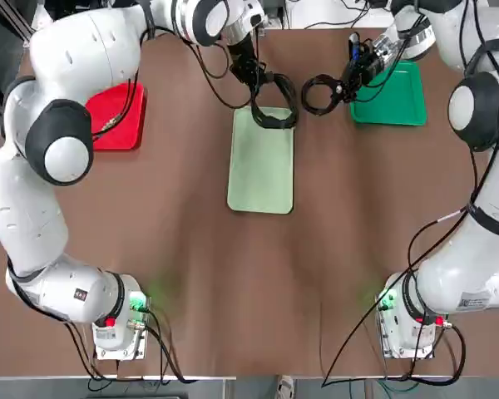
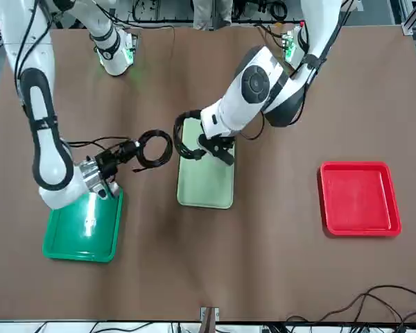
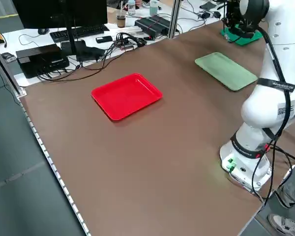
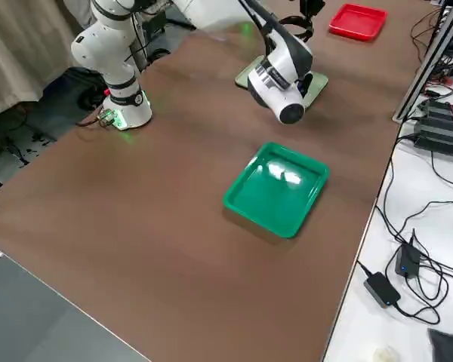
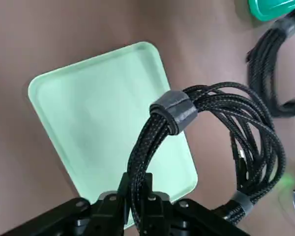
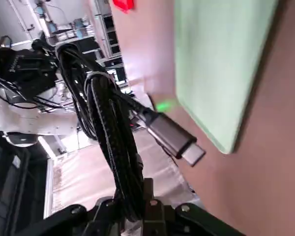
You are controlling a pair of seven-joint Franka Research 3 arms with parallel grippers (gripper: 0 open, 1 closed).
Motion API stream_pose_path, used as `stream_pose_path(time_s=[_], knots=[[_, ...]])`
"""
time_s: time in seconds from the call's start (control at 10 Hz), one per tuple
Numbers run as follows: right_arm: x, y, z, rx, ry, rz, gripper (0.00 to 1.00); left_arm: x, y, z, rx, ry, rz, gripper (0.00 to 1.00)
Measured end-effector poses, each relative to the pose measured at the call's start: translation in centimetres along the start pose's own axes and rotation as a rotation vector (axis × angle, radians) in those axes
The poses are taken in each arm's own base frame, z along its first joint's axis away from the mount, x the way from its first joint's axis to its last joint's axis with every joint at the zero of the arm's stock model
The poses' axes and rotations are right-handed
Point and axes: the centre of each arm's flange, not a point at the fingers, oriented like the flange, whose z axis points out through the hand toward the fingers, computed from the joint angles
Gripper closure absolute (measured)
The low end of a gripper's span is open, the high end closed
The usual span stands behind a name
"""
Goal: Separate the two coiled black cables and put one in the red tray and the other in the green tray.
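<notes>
The left gripper (image 1: 251, 73) pinches one coiled black cable (image 1: 275, 104) over the pale tray's (image 1: 261, 166) upper end. The right gripper (image 1: 355, 76) pinches the other cable (image 1: 318, 93), seemingly above bare table left of the green tray (image 1: 395, 100). The red tray (image 1: 116, 116) lies at left. No legible writing shows on the cables.

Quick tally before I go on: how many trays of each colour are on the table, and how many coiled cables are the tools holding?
Red tray: 1
Green tray: 1
Pale mint tray: 1
Coiled black cables: 2, one in the left tool, one in the right tool
Total: 5
</notes>
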Motion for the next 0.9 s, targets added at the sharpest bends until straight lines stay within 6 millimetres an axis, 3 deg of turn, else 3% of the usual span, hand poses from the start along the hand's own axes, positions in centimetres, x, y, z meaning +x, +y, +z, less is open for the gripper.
stream_pose_path(time_s=[0.2, 0.3, 0.6, 0.9], knots=[[-1.2, 0.9, -3.5, -0.105, 0.001, 0.014, 0.85, 0.3, -2.9, -0.8, 0.024, -0.029, -0.028, 0.88], [-1.6, 1.3, -5.4, -0.190, 0.009, 0.021, 0.85, 0.7, -5.6, -1.5, 0.045, -0.030, -0.061, 0.88], [-2.3, 2.2, -11.1, -0.387, 0.071, 0.030, 0.85, 1.5, -15.6, -4.1, 0.122, -0.006, -0.191, 0.88], [-3.1, 7.1, -17.6, -0.485, 0.176, 0.014, 0.85, 0.3, -27.5, -4.7, 0.197, -0.022, -0.335, 0.88]])
